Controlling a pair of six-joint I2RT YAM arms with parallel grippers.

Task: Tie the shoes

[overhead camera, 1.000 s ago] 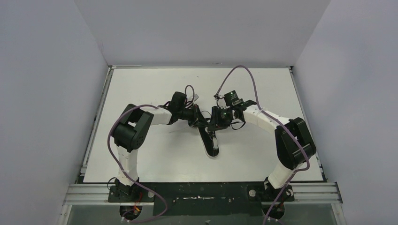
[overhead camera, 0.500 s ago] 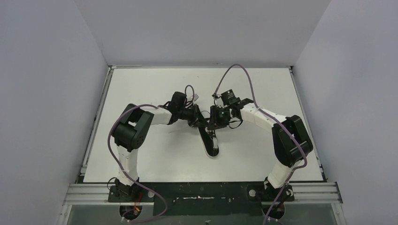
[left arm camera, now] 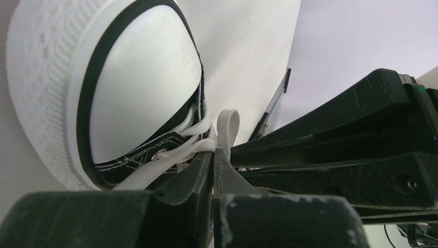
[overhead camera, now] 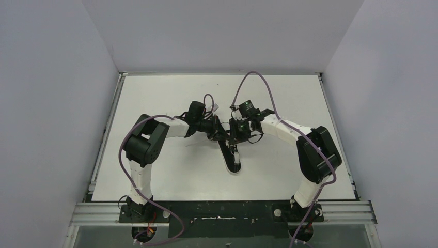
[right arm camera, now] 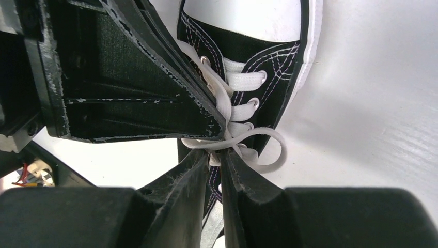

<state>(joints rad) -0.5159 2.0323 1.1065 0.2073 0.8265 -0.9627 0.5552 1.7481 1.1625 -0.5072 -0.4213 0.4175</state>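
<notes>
**Laces (right arm camera: 238,81) being pinched from both sides**

The black sneaker (overhead camera: 231,159) lies on the table (overhead camera: 155,170) right under both grippers, its white toe reaching out beyond their tips. The left gripper (left arm camera: 214,155) has its fingers pressed together on a strand of the laces, and a small loop stands just past its tips. The right gripper (right arm camera: 222,153) is closing on the laces where they cross above the eyelets, with a wider loop beside its tips. The two grippers' tips nearly touch.
</notes>
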